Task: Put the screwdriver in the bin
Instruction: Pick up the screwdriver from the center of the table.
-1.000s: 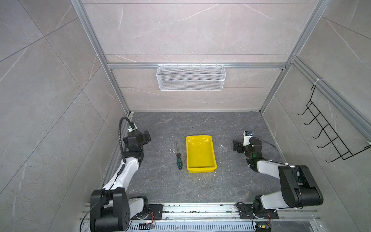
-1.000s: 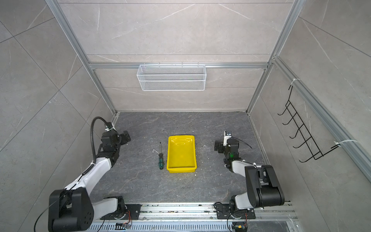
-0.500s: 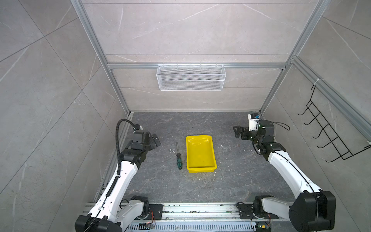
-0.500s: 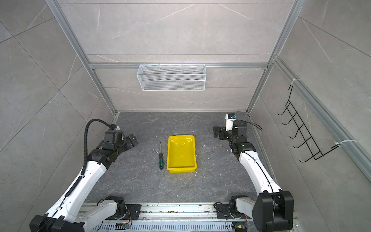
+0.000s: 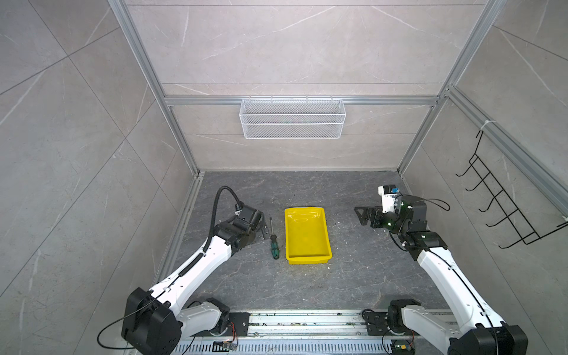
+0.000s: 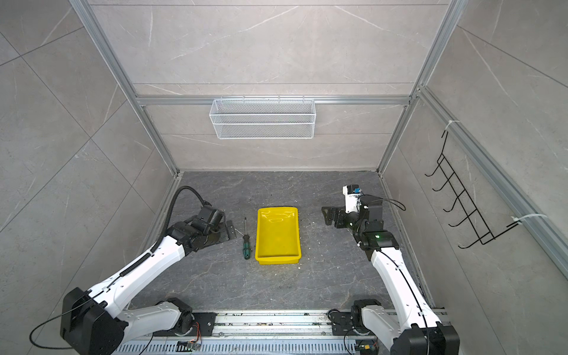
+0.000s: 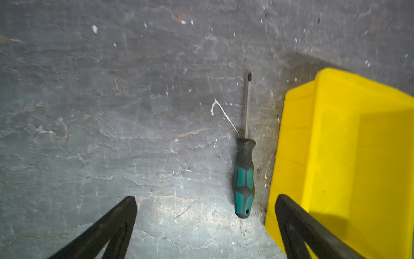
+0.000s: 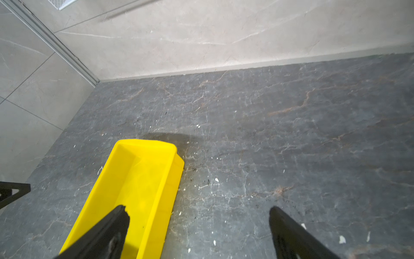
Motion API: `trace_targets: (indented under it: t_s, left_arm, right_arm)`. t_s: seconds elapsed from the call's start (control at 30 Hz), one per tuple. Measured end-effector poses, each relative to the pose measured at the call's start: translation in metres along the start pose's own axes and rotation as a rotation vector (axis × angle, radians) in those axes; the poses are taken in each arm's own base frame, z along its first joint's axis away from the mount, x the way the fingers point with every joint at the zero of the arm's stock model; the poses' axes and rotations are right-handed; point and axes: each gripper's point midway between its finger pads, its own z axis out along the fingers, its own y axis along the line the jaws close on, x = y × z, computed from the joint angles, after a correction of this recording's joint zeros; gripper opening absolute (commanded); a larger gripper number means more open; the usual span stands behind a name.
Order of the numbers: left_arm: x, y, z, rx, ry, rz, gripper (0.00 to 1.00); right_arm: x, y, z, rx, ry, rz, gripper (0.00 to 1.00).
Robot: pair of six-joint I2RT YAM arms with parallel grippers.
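The screwdriver (image 5: 274, 242) (image 6: 246, 242) (image 7: 244, 170), green-and-black handle with a thin shaft, lies flat on the dark floor just left of the bin (image 5: 307, 261) (image 6: 278, 259) (image 7: 298, 139) (image 8: 172, 161), a yellow tray with nothing in it. My left gripper (image 5: 262, 229) (image 6: 230, 229) (image 7: 205, 199) hovers open just left of the screwdriver, which lies between its fingers in the left wrist view, untouched. My right gripper (image 5: 362, 215) (image 6: 329, 215) (image 8: 198, 210) stands open to the right of the bin, above the floor, holding nothing.
A white wire mesh basket (image 5: 292, 118) (image 6: 262, 118) hangs on the back wall. A black wire hook rack (image 5: 504, 196) (image 6: 464, 196) is on the right wall. Small white crumbs dot the floor. A metal rail (image 5: 307, 319) runs along the front edge.
Both arms have unfolded and stretched forward. The left gripper has come in close beside the screwdriver; the right gripper has risen and swung back. Screwdriver and bin have not moved.
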Motion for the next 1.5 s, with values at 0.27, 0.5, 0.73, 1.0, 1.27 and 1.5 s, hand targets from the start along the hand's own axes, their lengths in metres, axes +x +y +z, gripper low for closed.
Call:
trace_targets:
  t_s: [0.27, 0.5, 0.73, 1.0, 1.27, 1.5]
  left_arm:
    - [0.02, -0.02, 0.037, -0.068, 0.114, 0.013, 0.98]
    - [0.032, -0.027, 0.059, -0.073, 0.179, 0.018, 0.91]
    - [0.04, -0.04, 0.073, -0.031, 0.218, 0.013, 0.86]
    - [0.054, -0.04, 0.088, -0.021, 0.256, 0.013, 0.8]
    - [0.065, -0.032, 0.095, -0.038, 0.278, 0.017, 0.71]
    - [0.065, -0.033, 0.096, -0.03, 0.272, 0.016, 0.55]
  right_arm:
    - [0.021, 0.003, 0.001, -0.025, 0.061, 0.034, 1.0]
    - [0.025, 0.007, -0.005, -0.051, 0.068, 0.055, 1.0]
    - [0.03, 0.008, -0.007, -0.088, 0.069, 0.108, 1.0]
    - [0.034, 0.005, -0.006, -0.097, 0.072, 0.136, 1.0]
    - [0.032, 0.005, -0.008, -0.101, 0.066, 0.139, 1.0]
    - [0.027, 0.005, -0.017, -0.094, 0.039, 0.133, 1.0]
